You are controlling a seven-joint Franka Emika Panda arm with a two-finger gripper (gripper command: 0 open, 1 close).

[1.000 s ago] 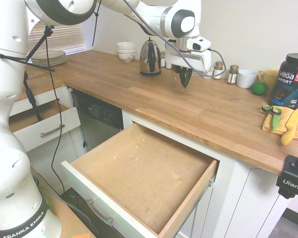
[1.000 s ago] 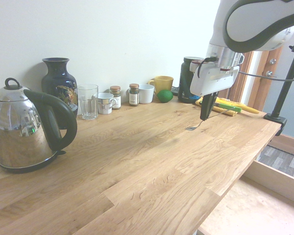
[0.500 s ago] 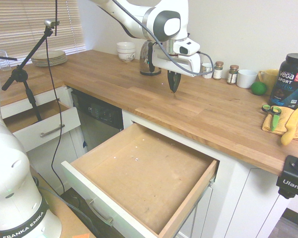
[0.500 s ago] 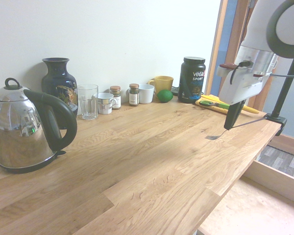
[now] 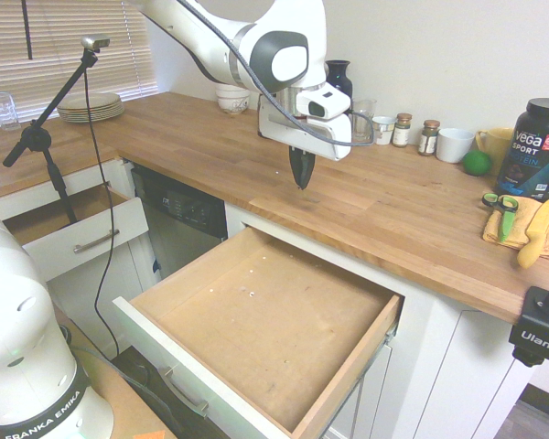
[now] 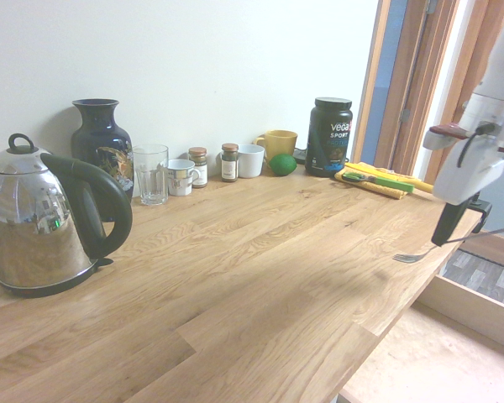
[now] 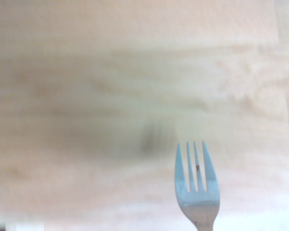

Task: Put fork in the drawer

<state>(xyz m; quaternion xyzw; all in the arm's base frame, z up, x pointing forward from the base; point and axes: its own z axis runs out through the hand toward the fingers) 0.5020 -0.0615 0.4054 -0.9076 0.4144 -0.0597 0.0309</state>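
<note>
Soft, even daylight fills both exterior views, bright and slightly washed out. The window blinds [image 5: 69, 50] glow pale in the first exterior view. The steel kettle [image 6: 35, 227] mirrors the room, with glare on its lid. The wrist view is hazy: the counter [image 7: 86, 86] is smeared, the fork [image 7: 196, 185] fairly sharp, its faint shadow blurred beside the tines.

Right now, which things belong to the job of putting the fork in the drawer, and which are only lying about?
Belong to the job:
fork, held in the shut pincer
open drawer

Only lying about:
kettle
vase
glass
scissors
lime
</note>
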